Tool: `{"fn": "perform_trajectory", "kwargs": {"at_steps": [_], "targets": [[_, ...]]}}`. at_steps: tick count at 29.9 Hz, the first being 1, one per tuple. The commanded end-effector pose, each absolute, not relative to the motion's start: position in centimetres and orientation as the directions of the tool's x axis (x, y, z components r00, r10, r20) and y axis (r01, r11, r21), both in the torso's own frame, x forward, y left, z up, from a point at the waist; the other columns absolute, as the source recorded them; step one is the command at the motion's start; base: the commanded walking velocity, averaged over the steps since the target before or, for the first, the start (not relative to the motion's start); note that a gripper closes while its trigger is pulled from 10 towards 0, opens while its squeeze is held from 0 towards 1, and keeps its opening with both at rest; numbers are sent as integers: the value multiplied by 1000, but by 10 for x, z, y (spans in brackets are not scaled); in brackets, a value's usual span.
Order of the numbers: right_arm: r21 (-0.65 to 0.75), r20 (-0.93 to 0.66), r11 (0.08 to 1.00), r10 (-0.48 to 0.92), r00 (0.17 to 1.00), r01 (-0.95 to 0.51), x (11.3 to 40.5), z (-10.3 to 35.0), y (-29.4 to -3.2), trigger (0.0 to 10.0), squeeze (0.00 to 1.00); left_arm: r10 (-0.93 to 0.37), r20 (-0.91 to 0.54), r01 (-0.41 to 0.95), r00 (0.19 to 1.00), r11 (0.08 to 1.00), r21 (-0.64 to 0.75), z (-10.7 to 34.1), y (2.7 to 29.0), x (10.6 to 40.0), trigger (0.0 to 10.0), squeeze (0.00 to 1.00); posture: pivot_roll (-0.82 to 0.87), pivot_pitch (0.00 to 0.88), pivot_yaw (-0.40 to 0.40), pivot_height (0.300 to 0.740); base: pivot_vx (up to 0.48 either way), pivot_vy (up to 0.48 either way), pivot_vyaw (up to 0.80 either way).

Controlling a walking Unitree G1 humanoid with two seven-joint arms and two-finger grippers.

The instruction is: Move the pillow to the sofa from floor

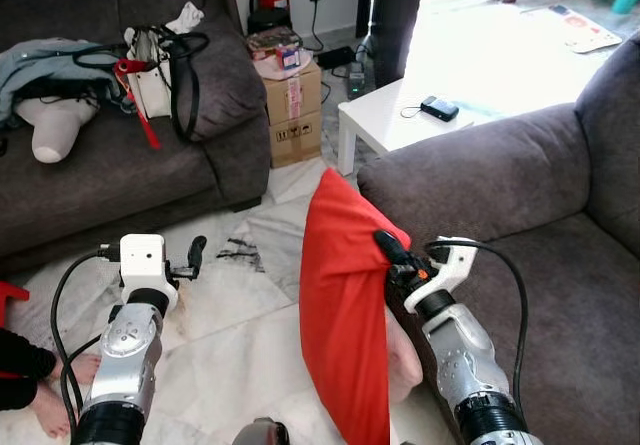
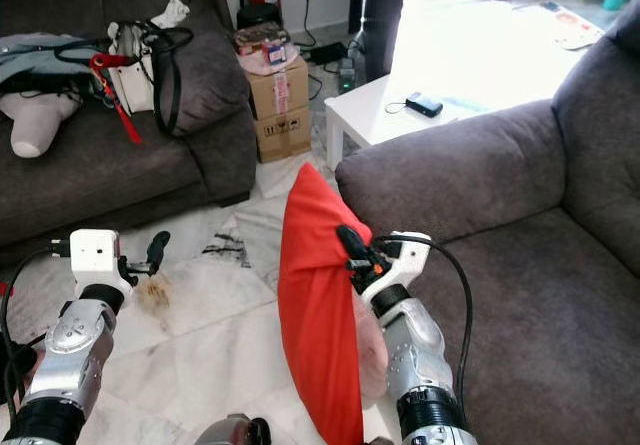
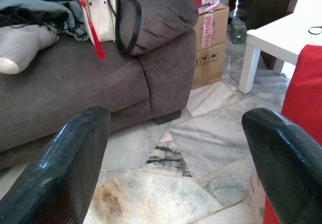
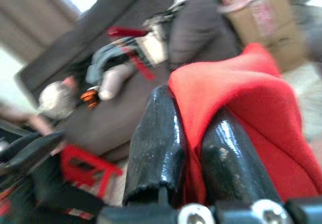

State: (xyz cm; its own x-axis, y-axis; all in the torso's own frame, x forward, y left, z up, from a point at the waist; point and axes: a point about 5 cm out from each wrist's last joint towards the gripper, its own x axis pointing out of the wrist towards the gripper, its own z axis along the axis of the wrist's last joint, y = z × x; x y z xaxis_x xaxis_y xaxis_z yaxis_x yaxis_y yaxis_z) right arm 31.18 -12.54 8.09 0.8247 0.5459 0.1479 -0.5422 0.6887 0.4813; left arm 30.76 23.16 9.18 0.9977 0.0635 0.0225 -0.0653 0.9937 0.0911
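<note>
A red pillow [image 1: 345, 315] is held upright, clamped at its edge by the right gripper [image 1: 393, 252] jaws, apparently so it can be swung onto the grey sofa [image 1: 560, 265] just beside it. The left gripper [image 1: 193, 258] jaws are held apart over the marble floor [image 1: 240, 305]. "FRAGILE" can be read on a cardboard box [image 3: 211, 43].

Daylight glare from the doorway — right wrist view blurred.
</note>
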Motion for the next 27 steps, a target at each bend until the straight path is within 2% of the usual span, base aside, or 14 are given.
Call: {"fn": "perform_trajectory", "kwargs": {"at_steps": [1, 5, 6, 9, 12, 13, 18, 20, 27], "targets": [[390, 292, 613, 626, 724, -687, 313, 112, -117, 10000, 0, 67, 5, -67, 998, 993, 93, 88, 233, 306, 10000, 0, 111, 105, 23, 740, 0, 0, 0], [368, 292, 513, 728, 620, -776, 301, 112, -112, 10000, 0, 60, 7, -61, 998, 994, 91, 89, 231, 308, 10000, 0, 109, 105, 24, 740, 0, 0, 0], [368, 292, 513, 728, 620, -776, 301, 112, -112, 10000, 0, 60, 7, -61, 998, 994, 91, 89, 231, 308, 10000, 0, 109, 105, 24, 740, 0, 0, 0], [368, 321, 406, 789, 524, -836, 289, 116, -105, 10000, 0, 57, 8, -57, 998, 994, 91, 89, 231, 309, 10000, 0, 111, 105, 23, 740, 0, 0, 0], [362, 330, 363, 811, 482, -859, 283, 118, -101, 10000, 0, 57, 8, -58, 998, 994, 92, 90, 231, 309, 10000, 0, 111, 104, 22, 740, 0, 0, 0], [365, 333, 316, 834, 440, -876, 277, 119, -97, 10000, 0, 58, 8, -59, 998, 994, 92, 90, 232, 309, 10000, 0, 116, 103, 20, 740, 0, 0, 0], [377, 329, 283, 849, 413, -882, 273, 117, -97, 10000, 0, 57, 9, -58, 998, 994, 91, 90, 231, 309, 10000, 0, 115, 100, 18, 740, 0, 0, 0], [389, 294, 328, 841, 454, -861, 275, 112, -100, 10000, 0, 55, 7, -55, 998, 995, 88, 89, 230, 309, 10000, 0, 114, 97, 17, 740, 0, 0, 0], [409, 293, 373, 810, 507, -833, 278, 111, -106, 10000, 0, 51, -5, -50, 999, 996, 79, 84, 228, 306, 10000, 0, 115, 94, 15, 740, 0, 0, 0]]}}
